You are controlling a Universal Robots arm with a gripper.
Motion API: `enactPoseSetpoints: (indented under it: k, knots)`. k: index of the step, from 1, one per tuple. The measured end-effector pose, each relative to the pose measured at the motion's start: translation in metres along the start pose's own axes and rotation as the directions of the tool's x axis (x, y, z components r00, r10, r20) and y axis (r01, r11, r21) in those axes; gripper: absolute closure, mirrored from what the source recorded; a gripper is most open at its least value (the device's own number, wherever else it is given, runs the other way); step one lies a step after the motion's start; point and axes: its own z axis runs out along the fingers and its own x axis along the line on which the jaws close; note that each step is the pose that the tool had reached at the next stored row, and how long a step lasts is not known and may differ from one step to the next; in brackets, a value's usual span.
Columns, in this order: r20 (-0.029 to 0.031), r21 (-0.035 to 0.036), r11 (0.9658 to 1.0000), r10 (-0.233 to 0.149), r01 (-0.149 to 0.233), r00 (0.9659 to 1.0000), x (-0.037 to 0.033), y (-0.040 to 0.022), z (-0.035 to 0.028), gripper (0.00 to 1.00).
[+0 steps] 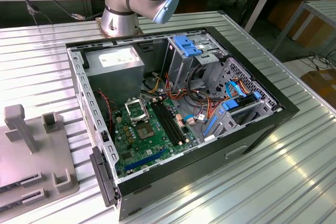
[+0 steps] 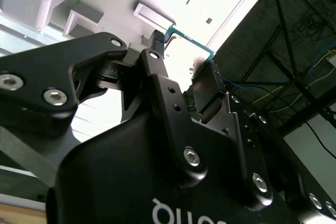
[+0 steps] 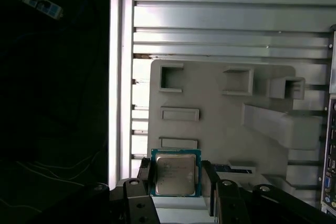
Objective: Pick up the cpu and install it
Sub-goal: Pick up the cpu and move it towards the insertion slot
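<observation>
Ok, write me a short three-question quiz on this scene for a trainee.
1. True or false: the cpu sits between the jaws of the gripper.
2. In the first wrist view, what lies behind the cpu? A) the grey fixture tray B) the motherboard C) a cardboard box
3. Fill in: in the exterior view, the computer case lies with its side panel ____.
Key: 1 true; 2 A; 3 off.
</observation>
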Motion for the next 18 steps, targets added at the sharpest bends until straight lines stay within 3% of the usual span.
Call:
enactPoseSetpoints:
  k: [18]
  knots:
    - [-0.0029,-0.0001,1.0,0.0,0.0,1.0,0.0005,-0.0002,-0.0102,0.53]
